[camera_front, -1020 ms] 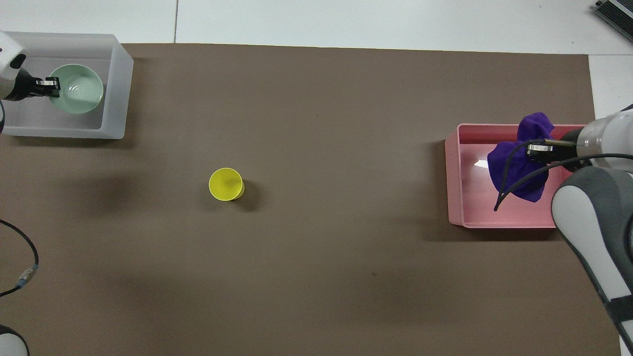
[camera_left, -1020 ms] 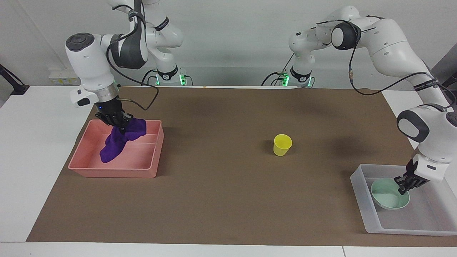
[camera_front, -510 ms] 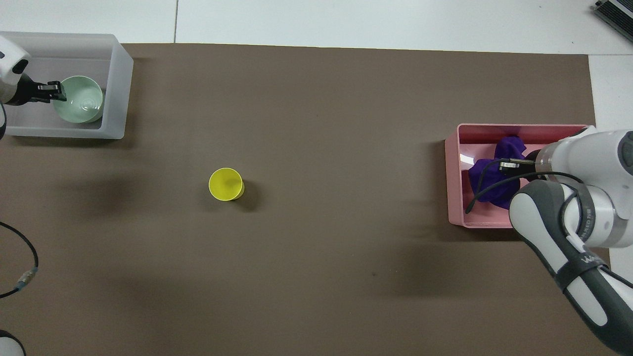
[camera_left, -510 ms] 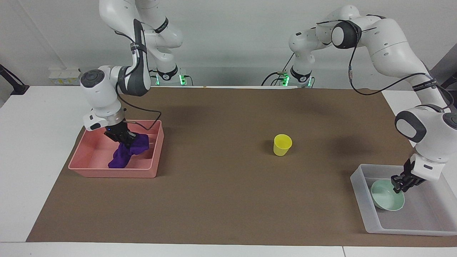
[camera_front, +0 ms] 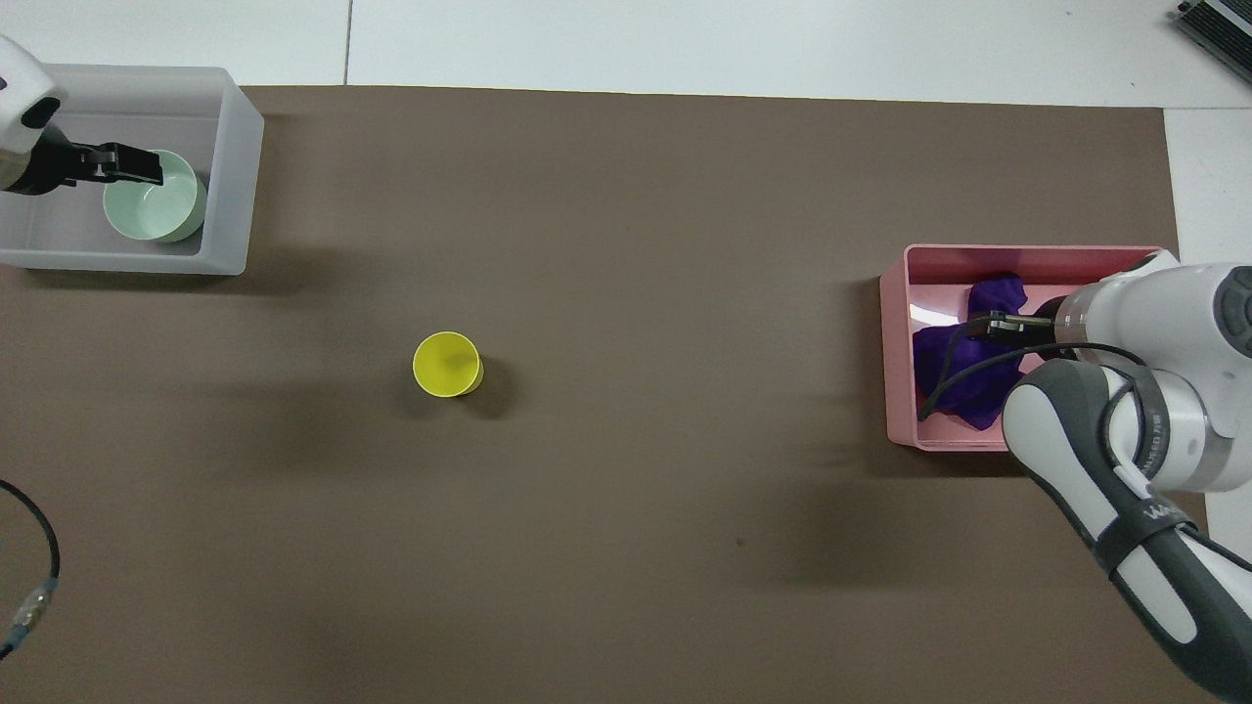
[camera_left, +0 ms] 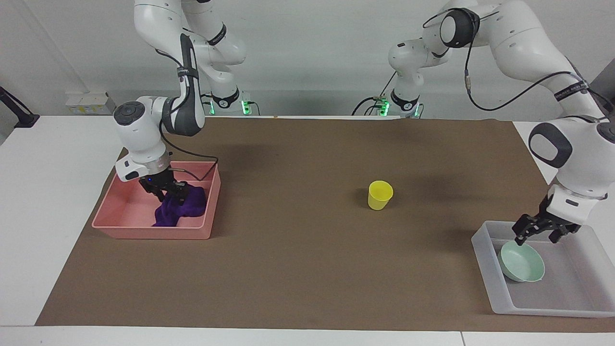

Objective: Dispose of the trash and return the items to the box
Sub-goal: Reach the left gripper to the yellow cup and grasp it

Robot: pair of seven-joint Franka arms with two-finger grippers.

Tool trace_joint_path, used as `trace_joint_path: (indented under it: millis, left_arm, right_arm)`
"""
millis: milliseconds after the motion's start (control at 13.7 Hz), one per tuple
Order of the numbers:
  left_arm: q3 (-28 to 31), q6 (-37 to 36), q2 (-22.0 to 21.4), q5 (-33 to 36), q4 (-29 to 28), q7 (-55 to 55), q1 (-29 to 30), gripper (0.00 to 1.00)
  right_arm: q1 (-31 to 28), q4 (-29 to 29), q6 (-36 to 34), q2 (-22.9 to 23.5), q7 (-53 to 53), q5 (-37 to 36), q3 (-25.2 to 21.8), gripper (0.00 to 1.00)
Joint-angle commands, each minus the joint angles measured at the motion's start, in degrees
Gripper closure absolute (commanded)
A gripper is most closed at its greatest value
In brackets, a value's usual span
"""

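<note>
Since a second ago the purple rag [camera_left: 180, 210] has sunk into the pink bin [camera_left: 120, 226], the right gripper [camera_left: 170, 191] letting go of it. The left gripper [camera_left: 539, 231] has lifted with jaws spread, the mint bowl [camera_left: 522, 263] upright in the tray [camera_left: 485, 269]. The yellow cup [camera_left: 380, 194] stands between bin and tray. Release the rag fully before rising, I judge.

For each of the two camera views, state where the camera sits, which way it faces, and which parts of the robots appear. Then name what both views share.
Facing view: high across the table, looking at the robots; both whole arms show, right gripper on the purple rag, left gripper over the mint-green bowl.
Overhead view: above the robots' end, looking steeply down; only wrists and grippers show.
Shared: yellow cup, pink bin, translucent tray, rag, bowl, half a turn apart.
</note>
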Motion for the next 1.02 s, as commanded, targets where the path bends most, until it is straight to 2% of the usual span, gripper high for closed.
trace_joint_path:
  millis: [0,146,219,364,510,656,874,947]
  left_arm:
    - [0.9,0.3,-14.4,0.6,-18.0,-0.3,-5.5,0.00]
    - [0.9,0.5,-20.4,0.6,-26.4,-3.6,-10.0,0.00]
    - [0.9,0.7,-21.0,0.6,-28.0,-6.0,-12.8,0.00]
    - [0.9,2.6,-21.4,0.6,-30.2,-11.1,-18.0,0.00]
    - [0.9,7.6,-21.5,0.6,-34.1,-13.3,-22.6,0.00]
    - [0.8,14.5,-21.1,0.6,-38.3,-15.1,-23.6,0.00]
    - [0.8,21.4,-20.0,0.6,-42.3,-15.3,-24.4,0.00]
    - [0.8,22.6,-19.3,0.6,-43.2,-16.2,-25.7,0.10]
  right_arm:
    - [0.0,3.2,-7.9,-4.0,-1.2,-0.7,1.1,0.00]
    - [1.8,6.4,-13.9,-6.2,-1.2,-0.7,1.1,0.00]
    - [2.0,7.9,-17.0,-7.1,-1.4,-0.7,1.2,0.00]
    - [2.0,12.9,-25.0,-8.0,-1.9,-0.2,2.2,0.00]
    - [2.0,18.7,-33.2,-8.1,-2.6,0.2,2.2,0.00]
    - [1.9,21.5,-37.1,-9.5,-2.7,0.2,2.2,0.00]
    - [1.8,22.5,-39.8,-12.5,-2.8,0.3,1.9,0.00]
    - [1.7,25.3,-42.7,-12.3,-2.8,0.4,1.7,0.00]
